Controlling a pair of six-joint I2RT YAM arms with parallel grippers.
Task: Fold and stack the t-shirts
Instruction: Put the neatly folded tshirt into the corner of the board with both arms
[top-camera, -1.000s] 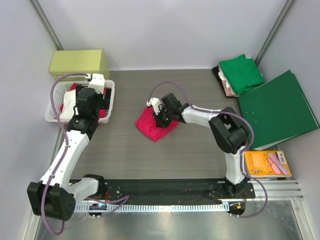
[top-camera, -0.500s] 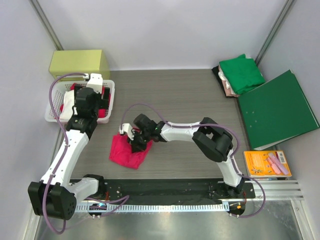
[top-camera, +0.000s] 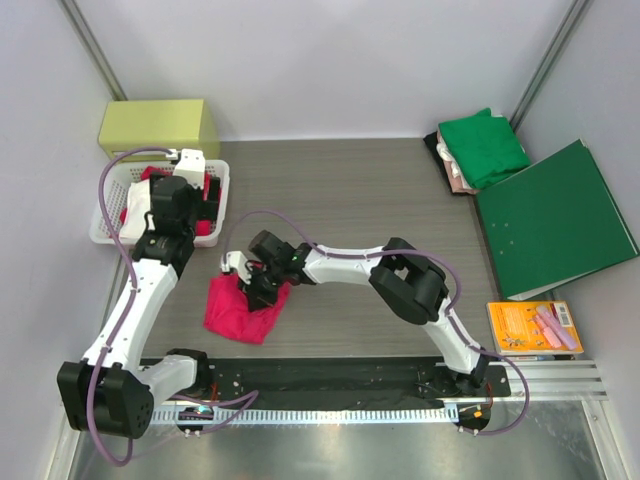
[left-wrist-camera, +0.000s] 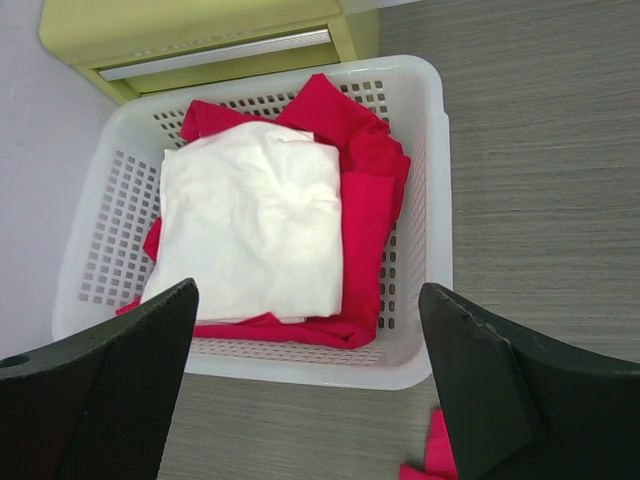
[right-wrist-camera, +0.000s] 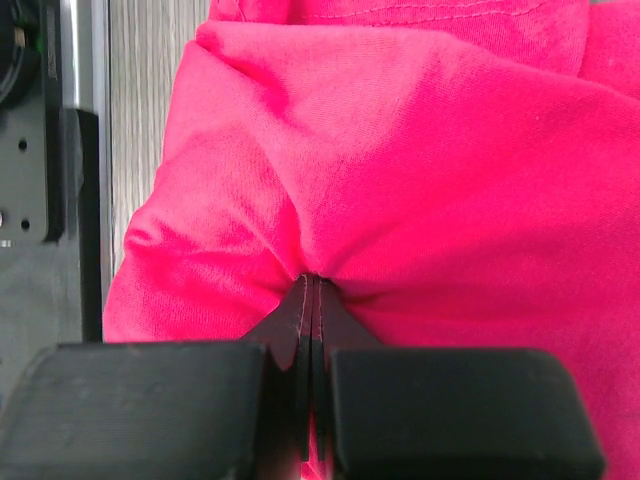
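Observation:
My right gripper (top-camera: 262, 287) is shut on a fold of the bright pinkish-red t-shirt (top-camera: 238, 312), which lies folded on the table, front left of centre. In the right wrist view the red cloth (right-wrist-camera: 400, 170) fills the frame and bunches into the closed jaws (right-wrist-camera: 312, 282). My left gripper (top-camera: 188, 203) hovers open over the white basket (top-camera: 103, 222). The left wrist view shows a folded cream t-shirt (left-wrist-camera: 255, 220) lying on another red t-shirt (left-wrist-camera: 365, 200) inside the basket (left-wrist-camera: 430, 210), with the gripper (left-wrist-camera: 308, 295) empty. A green t-shirt (top-camera: 485, 147) tops a pile at the back right, over a pale one (top-camera: 456, 172).
A yellow-green box (top-camera: 158, 126) stands behind the basket. A flat dark-green folder (top-camera: 553, 222) lies at the right, with an orange packet (top-camera: 533, 327) in front of it. The black base rail (top-camera: 330, 375) runs along the near edge.
My right arm has dragged the red t-shirt from the table's middle toward the front left. The left arm has stayed over the basket, still open.

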